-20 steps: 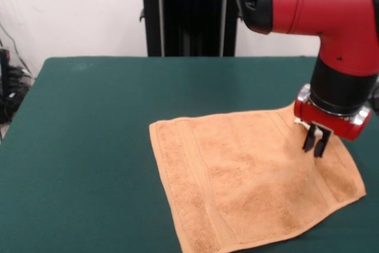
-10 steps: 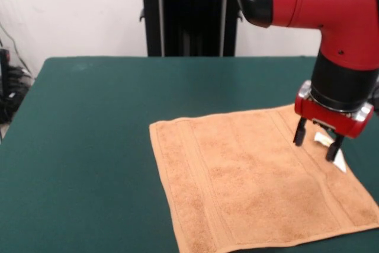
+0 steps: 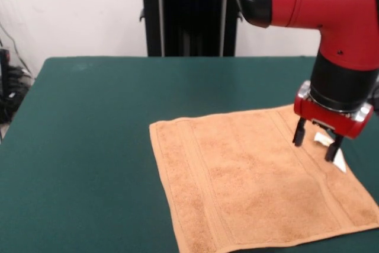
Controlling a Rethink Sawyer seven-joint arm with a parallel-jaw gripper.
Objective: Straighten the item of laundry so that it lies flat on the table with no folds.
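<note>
The claw (image 3: 317, 144) hangs from the red wrist ring of the arm (image 3: 331, 10) at the right of the front view. Its two dark fingers (image 3: 299, 134) are spread apart with nothing between them, their tips just over the towel's far right part; whether they touch the cloth cannot be told.

Between and just behind the fingers lies a small white tag (image 3: 323, 139), and a second scrap of white shows by the right-hand finger at the towel's edge.

The towel (image 3: 254, 185), orange-tan terry cloth, lies spread in a single layer on the right half of the green surface (image 3: 89, 146). It is roughly square, so no long axis stands out. It sits turned slightly against the surface's edges: its far edge climbs from the left corner toward the right corner under the claw, and its right edge slants down toward the picture's right border. Woven band stripes run close to the left edge and again near the right edge, both pointing from the far side toward the camera. A shallow ripple shows around the right-hand stripes below the claw; the rest looks flat. The near edge and the near right corner reach the picture's limits.

Behind the surface stands the black pedestal (image 3: 183, 22) before a pale wall (image 3: 71, 10).
</note>
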